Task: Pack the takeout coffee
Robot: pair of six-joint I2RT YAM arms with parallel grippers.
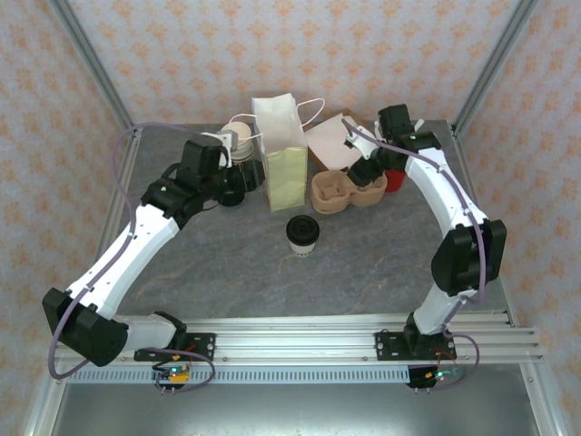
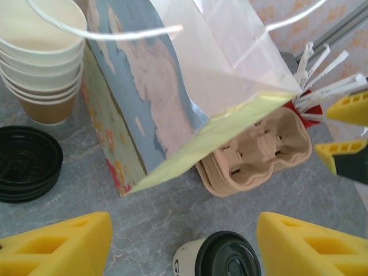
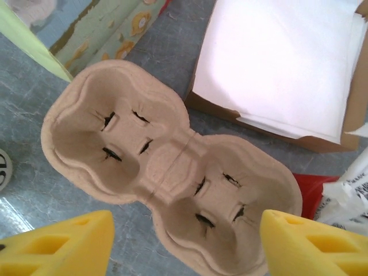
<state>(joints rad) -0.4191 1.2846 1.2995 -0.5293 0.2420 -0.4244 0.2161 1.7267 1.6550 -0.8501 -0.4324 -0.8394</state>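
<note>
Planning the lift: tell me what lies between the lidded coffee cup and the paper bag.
Bare grey tabletop lies between the takeout coffee and the paper bag, as the top view shows.

The coffee [image 1: 302, 233] is seen as a small cream paper cup closed by a round black lid [image 1: 302, 227]. It is stood upright on the grey table [image 1: 227, 263], near its middle, just in front of the tall bag [image 1: 283, 163] and apart from it. In the left wrist view it is cut off at the bottom edge; a dark mark on its wall is perhaps print.
</note>
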